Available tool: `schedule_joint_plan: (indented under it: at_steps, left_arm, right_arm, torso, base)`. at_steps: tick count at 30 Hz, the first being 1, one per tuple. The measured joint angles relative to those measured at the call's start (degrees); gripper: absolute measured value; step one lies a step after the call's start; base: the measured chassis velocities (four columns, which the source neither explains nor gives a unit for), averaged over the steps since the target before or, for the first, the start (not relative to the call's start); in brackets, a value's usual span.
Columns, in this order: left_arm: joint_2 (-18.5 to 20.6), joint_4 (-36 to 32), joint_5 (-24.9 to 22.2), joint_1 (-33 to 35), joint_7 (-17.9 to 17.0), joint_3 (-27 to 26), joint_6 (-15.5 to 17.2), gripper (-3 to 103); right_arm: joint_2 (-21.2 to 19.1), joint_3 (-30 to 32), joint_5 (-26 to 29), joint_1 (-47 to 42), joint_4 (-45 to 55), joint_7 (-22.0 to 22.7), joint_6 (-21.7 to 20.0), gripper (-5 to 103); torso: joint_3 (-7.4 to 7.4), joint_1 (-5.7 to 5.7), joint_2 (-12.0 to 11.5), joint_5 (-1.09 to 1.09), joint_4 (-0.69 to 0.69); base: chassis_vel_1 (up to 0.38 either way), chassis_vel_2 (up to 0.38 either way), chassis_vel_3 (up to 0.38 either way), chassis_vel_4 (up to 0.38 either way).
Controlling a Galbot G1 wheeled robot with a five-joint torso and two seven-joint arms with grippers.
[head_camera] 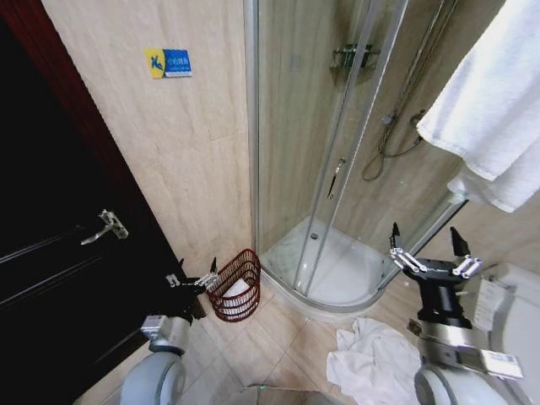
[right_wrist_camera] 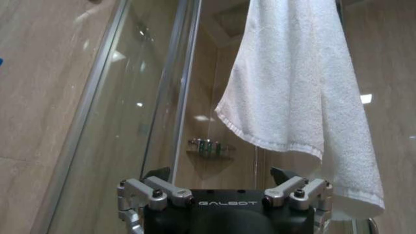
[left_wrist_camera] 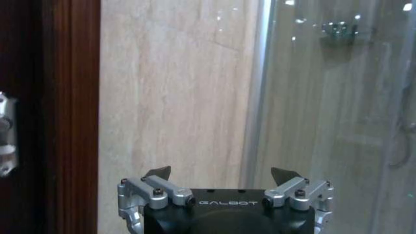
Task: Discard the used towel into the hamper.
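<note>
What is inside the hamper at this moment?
Something white lies low inside the hamper, seen through its ribs and open top; whether it is cloth or paper cannot be told. The ribs and near wall cover the basket's bottom. A crumpled white towel lies on the floor.

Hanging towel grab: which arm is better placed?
Likely right. The right gripper is open, raised just below the hanging white towel. The left gripper is well above the hamper, open, across from the towel.
</note>
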Motion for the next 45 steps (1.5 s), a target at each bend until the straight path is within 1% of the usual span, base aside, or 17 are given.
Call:
schedule_joint_plan:
  at_steps: [5, 8, 11, 16, 28, 32, 36, 37, 40, 41, 43, 44, 45]
  left_arm:
    - [0.19, -1.9, -0.29, 0.9, 0.74, -0.3, 1.05, 100]
    - [0.13, -3.78, -0.69, 2.04, 0.87, 0.0, 2.53, 100]
    - [0.05, -4.69, -0.88, 2.58, 0.92, 0.7, 3.28, 100]
    - [0.1, -4.95, -0.56, 3.02, 0.77, 1.58, 3.12, 100]
    - [0.31, -4.97, 0.56, 3.42, 0.72, 1.92, 3.0, 100]
    - [0.34, -4.89, 0.59, 3.41, 0.73, 1.94, 3.01, 100]
    - [0.35, -4.82, 0.59, 3.41, 0.75, 1.95, 3.01, 100]
    - [0.35, -4.82, 0.59, 3.41, 0.75, 1.95, 3.01, 100]
    - [0.36, -4.79, 0.6, 3.4, 0.77, 1.97, 3.01, 100]
    - [0.36, -4.79, 0.6, 3.4, 0.77, 1.97, 3.01, 100]
    - [0.37, -4.77, 0.6, 3.39, 0.78, 1.97, 3.01, 100]
    - [0.37, -4.76, 0.6, 3.39, 0.78, 1.97, 3.01, 100]
    - [0.37, -4.76, 0.6, 3.39, 0.78, 1.97, 3.01, 100]
  right_arm:
    - [0.3, -0.46, 0.02, 0.13, 0.0, 0.0, -0.04, 100]
    - [0.34, -0.5, 0.27, 0.28, 0.0, 0.01, -0.04, 100]
    - [0.34, -0.5, 0.47, 0.28, 0.0, 0.02, -0.04, 100]
    - [0.21, -0.39, 1.26, 0.32, 0.0, -0.26, 0.47, 100]
    - [0.58, -0.31, 1.39, 0.32, -0.01, -0.22, 0.53, 100]
    - [0.14, 0.38, 1.69, 0.2, -0.01, -0.11, 0.35, 100]
    - [-1.24, 4.9, 4.58, -0.62, 0.0, -0.16, -0.56, 100]
    - [-1.24, 4.9, 4.58, -0.62, 0.0, -0.16, -0.56, 100]
    - [-2.33, 10.76, 8.5, -1.08, -0.01, -0.81, -0.89, 100]
    - [-2.33, 10.76, 8.5, -1.08, -0.01, -0.81, -0.89, 100]
    - [-3.15, 16.12, 13.32, -1.95, -0.01, -1.17, -0.81, 100]
    - [-3.31, 17.81, 15.05, -2.39, -0.01, -1.26, -0.27, 100]
    - [-3.31, 17.81, 15.05, -2.39, -0.01, -1.26, -0.27, 100]
  torso:
    - [0.0, 0.0, -0.01, -0.01, 0.0]
    - [0.0, 0.0, -0.01, -0.01, 0.0]
    - [0.0, 0.0, -0.01, -0.01, 0.0]
    - [0.0, 0.0, -0.01, -0.01, 0.0]
    - [0.0, 0.0, -0.01, -0.01, 0.0]
    - [0.0, 0.0, -0.01, -0.01, 0.0]
    - [0.0, 0.0, -0.01, -0.01, 0.0]
    - [0.0, 0.0, -0.01, -0.01, 0.0]
    - [0.0, 0.0, -0.01, -0.01, 0.01]
    - [0.0, 0.0, -0.01, -0.01, 0.01]
    - [0.0, 0.0, -0.01, -0.01, 0.0]
    - [0.0, 0.0, -0.01, -0.01, 0.0]
    - [0.0, 0.0, -0.01, -0.01, 0.0]
  base:
    - [0.0, 0.0, 0.0, 0.0]
    - [0.0, 0.0, 0.0, 0.0]
    - [0.0, 0.0, 0.0, 0.0]
    - [0.0, 0.0, 0.0, 0.0]
    - [0.0, 0.0, 0.0, 0.0]
    - [0.0, 0.0, 0.0, 0.0]
    - [0.0, 0.0, 0.0, 0.0]
    - [0.0, 0.0, 0.0, 0.0]
    - [0.0, 0.0, 0.0, 0.0]
    - [0.0, 0.0, 0.0, 0.0]
    - [0.0, 0.0, 0.0, 0.0]
    - [0.0, 0.0, 0.0, 0.0]
    - [0.0, 0.0, 0.0, 0.0]
